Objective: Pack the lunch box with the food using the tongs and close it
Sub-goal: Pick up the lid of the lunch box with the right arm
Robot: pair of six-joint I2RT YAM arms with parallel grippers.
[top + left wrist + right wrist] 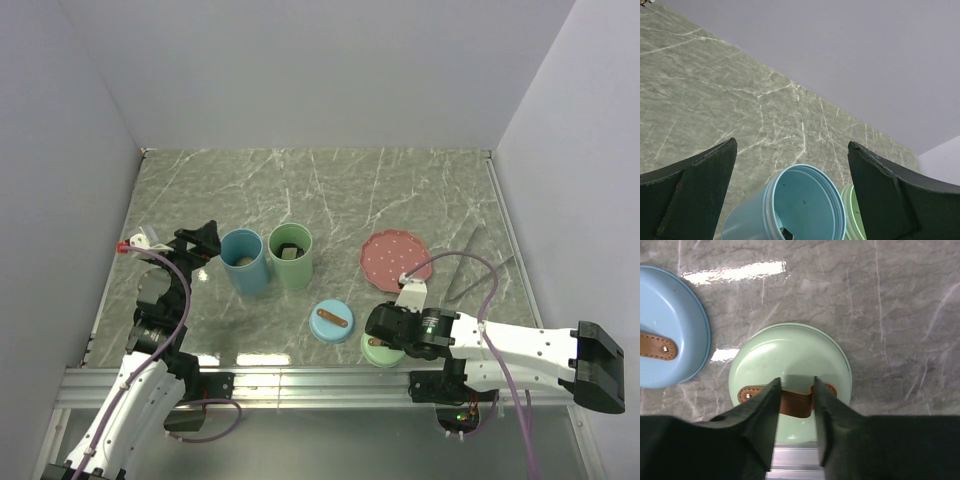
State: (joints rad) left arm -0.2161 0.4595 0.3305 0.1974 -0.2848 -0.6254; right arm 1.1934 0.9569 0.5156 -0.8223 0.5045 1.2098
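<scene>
The lunch box is two open tubs, a blue tub (250, 280) and a green tub (292, 275), each with a piece of food inside (243, 261) (290, 250). My left gripper (205, 240) (792, 142) hangs open just left of and above the blue tub (750, 220); a piece of food (785, 233) shows at its bottom. My right gripper (384, 332) (796, 382) is closing on the brown strap (796, 402) of the green lid (378, 352) (790, 350), which lies flat at the near edge. The tongs (480, 272) lie on the table at the right.
A blue lid (332, 321) (670, 315) with a brown strap lies left of the green lid. A pink dotted plate (393, 258) with nothing on it sits between the tubs and the tongs. A metal rail (300, 385) borders the near edge; walls enclose three sides.
</scene>
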